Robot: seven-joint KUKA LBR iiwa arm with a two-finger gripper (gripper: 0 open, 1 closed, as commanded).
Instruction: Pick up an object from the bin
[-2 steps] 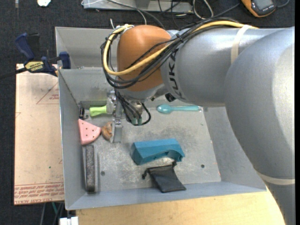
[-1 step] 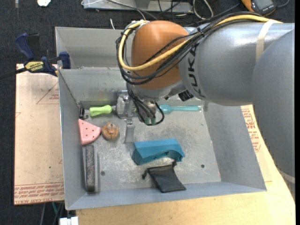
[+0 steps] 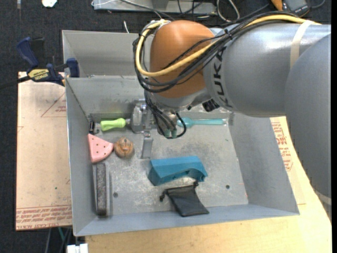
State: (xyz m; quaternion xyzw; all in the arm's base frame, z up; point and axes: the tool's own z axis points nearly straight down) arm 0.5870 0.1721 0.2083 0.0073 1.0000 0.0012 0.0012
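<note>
Several small things lie loose in a grey metal bin [image 3: 79,141]; a large silver arm with an orange cover reaches in from the right and hangs over the middle. Its gripper [image 3: 146,144] points down at bare floor; whether it is spread or closed cannot be told from above, and nothing shows in its grasp. Just to its left sits a brown rounded lump [image 3: 124,147], and beyond that a pink wedge [image 3: 99,147]; just below it lies a blue block [image 3: 176,170]; a green-handled tool [image 3: 113,124] lies up and to its left. Further off are a black pouch [image 3: 184,200], a long grey bar [image 3: 100,190] by the left wall, and a teal stick [image 3: 205,122] partly under the arm.

Likely risks: the gripper sits between things rather than over one, so a straight descent may close on nothing; the lump looks round and could roll away if nudged; the blue block's broad sloped top may slip out of a pinch.
</note>
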